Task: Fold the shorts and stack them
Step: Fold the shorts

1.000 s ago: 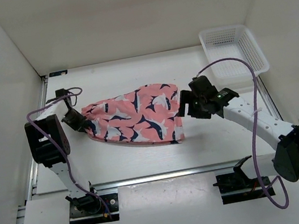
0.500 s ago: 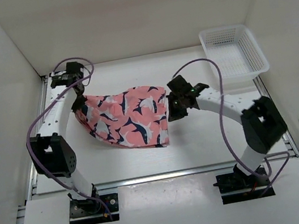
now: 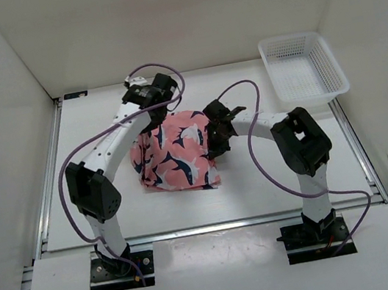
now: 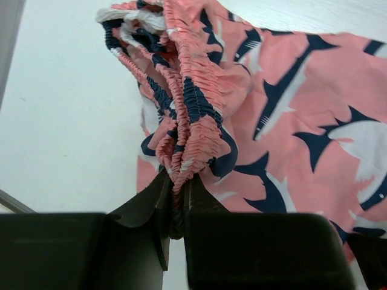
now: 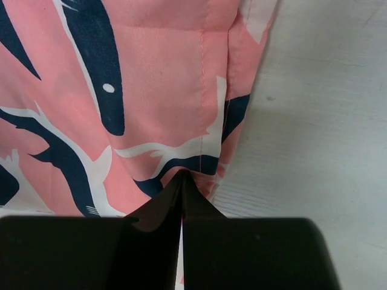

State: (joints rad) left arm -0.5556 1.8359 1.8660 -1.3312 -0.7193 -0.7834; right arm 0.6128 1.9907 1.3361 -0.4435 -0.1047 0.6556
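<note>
The coral-pink shorts [image 3: 174,159] with navy-and-white sharks lie bunched mid-table, their left part drawn over toward the right. My left gripper [image 3: 154,122] hangs over the top edge of the shorts. In the left wrist view the left gripper [image 4: 177,184] is shut on the gathered elastic waistband, with the shorts [image 4: 302,109] spreading out to the right. My right gripper [image 3: 213,142] sits at their right edge. In the right wrist view the right gripper [image 5: 182,175] is shut, its tips pinching the hem of the shorts [image 5: 151,90], and a sliver of pink shows between the fingers.
A white plastic mesh basket [image 3: 304,67] stands at the back right of the table. White walls close in the left, back and right sides. Purple cables loop from both arms above the cloth.
The left arm carried the waistband from the far left to over the middle, bunching the shorts narrower. The right gripper moved left to the hem and shut on it.
</note>
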